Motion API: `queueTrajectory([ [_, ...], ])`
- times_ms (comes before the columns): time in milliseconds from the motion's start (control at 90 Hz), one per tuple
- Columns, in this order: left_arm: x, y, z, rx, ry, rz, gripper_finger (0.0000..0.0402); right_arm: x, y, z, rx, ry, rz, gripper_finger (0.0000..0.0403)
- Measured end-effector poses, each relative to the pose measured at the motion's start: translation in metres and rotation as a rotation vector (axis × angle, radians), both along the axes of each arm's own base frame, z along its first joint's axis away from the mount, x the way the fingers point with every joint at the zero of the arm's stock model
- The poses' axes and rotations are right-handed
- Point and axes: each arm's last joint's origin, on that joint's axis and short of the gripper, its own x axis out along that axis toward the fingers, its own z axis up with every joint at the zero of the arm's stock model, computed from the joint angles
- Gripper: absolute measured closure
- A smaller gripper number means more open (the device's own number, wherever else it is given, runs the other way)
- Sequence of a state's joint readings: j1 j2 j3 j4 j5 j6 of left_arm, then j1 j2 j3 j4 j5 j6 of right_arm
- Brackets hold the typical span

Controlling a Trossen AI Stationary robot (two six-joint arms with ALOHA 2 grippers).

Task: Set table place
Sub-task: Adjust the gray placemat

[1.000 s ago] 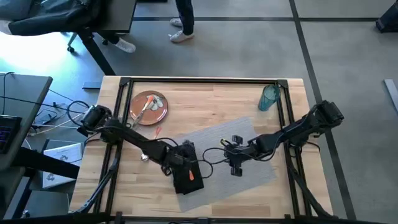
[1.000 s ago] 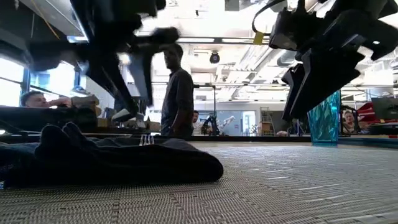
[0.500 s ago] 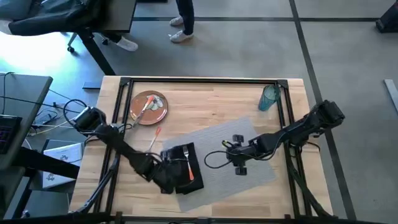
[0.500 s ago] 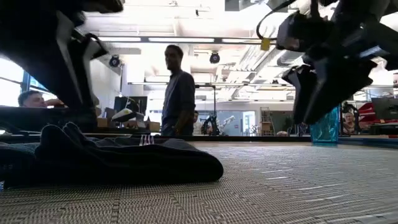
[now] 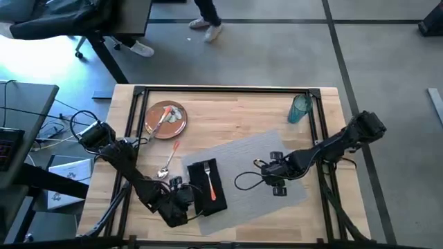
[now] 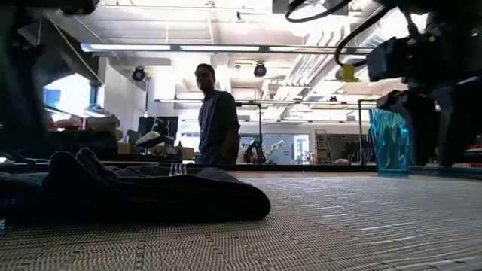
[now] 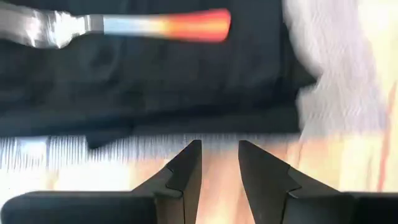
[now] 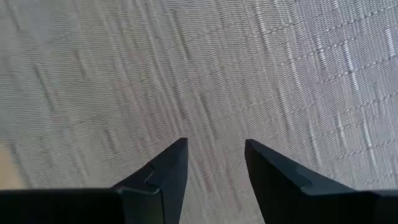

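Left gripper (image 7: 219,163): fingers (image 7: 186,165) apart with a narrow gap, nothing between them, hovering over the near-left edge of the placemat (image 5: 277,153) just short of the black napkin (image 5: 202,202); in the high view the left gripper (image 5: 181,202) sits at the napkin's left side, arm running back to the table's left edge. Right gripper (image 8: 214,165): fingers (image 8: 171,165) apart, empty, looking straight down on bare placemat weave (image 8: 249,74); in the high view it (image 5: 277,181) is over the right part of the placemat, well apart from the napkin, arm reaching in from the right edge. Napkin lies on the left end of the placemat, a long strip, and the fork (image 5: 211,185) lies along it, tines toward the far side, orange handle toward the near edge; the left wrist view shows the same fork (image 7: 124,26) flat on the black cloth (image 7: 155,81). Spoon (image 5: 166,168) lies on bare table (image 5: 235,114) just left of the placemat, its handle orange. Plate (image 5: 166,121) is at the far left of the table with cutlery-like items on it, can't tell which. Teal tumbler (image 5: 299,108) stands upright at the far right, off the placemat; low view shows it (image 6: 388,141) behind the weave, napkin (image 6: 135,192) bunched at left. A person (image 6: 217,124) stands in the room beyond.
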State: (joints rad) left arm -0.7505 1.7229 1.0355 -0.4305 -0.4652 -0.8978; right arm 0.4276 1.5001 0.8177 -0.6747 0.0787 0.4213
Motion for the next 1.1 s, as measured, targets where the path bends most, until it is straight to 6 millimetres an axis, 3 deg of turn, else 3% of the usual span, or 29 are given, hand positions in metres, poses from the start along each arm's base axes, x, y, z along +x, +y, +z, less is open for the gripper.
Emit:
queueTrajectory([
  [133, 0.011, 0.006, 0.0, 0.0, -0.026, -0.008, 0.0312, -0.007, -0.001, 0.002, -0.041, 0.03, -0.02, 0.0256],
  [311, 0.016, 0.009, -0.022, -0.039, 0.127, -0.059, 0.0312, -0.015, -0.006, -0.01, -0.086, 0.058, -0.021, 0.0256],
  [578, -0.001, -0.001, -0.015, -0.05, 0.132, -0.023, 0.0312, -0.025, -0.01, -0.028, -0.059, 0.082, -0.061, 0.0256],
  [822, -0.009, 0.014, -0.045, 0.016, 0.134, 0.043, 0.0312, -0.023, -0.009, -0.033, -0.016, 0.019, -0.088, 0.0256],
  [1100, -0.018, 0.029, -0.05, 0.088, 0.253, 0.064, 0.0312, -0.025, 0.001, -0.033, 0.056, 0.014, -0.151, 0.0256],
])
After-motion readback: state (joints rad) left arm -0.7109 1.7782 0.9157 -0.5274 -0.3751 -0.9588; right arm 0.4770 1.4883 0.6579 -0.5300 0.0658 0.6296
